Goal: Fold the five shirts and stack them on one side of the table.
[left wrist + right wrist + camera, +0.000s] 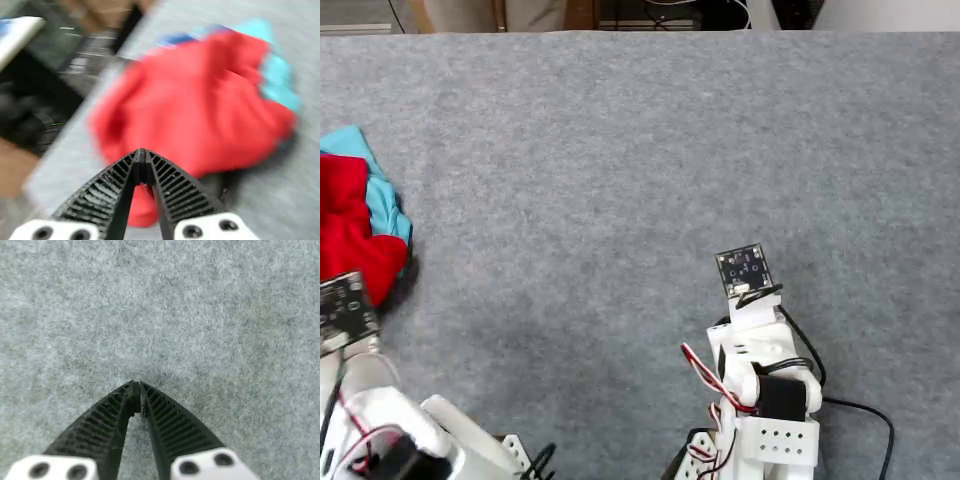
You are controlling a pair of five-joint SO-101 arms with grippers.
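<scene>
Grey felt desk (640, 150), wide and mostly bare. The shirts lie bunched in a loose heap at one edge of the desk, on the left arm's side: red shirt (350, 230) on top, crumpled, teal shirt (382, 195) showing from under it at the far side. In the left wrist view a sliver of blue cloth (175, 38) peeks out behind the red; how many garments are in the heap cannot be told. Nothing looks folded or stacked, so by my reading the task is at its very start: picking the first shirt off the heap. Next move calls for opening the fingers, pinching one layer only, likely the red, and dragging it onto open felt to spread flat. Left arm (390, 420) sits low at the near edge, wrist just beside the heap; left hand (142, 156) hovers over the red shirt, fingertips pressed together. Right arm (765, 390) stands near desk centre, well apart from the heap; right hand (137, 386) is pressed together too, pointing down at bare felt.
</scene>
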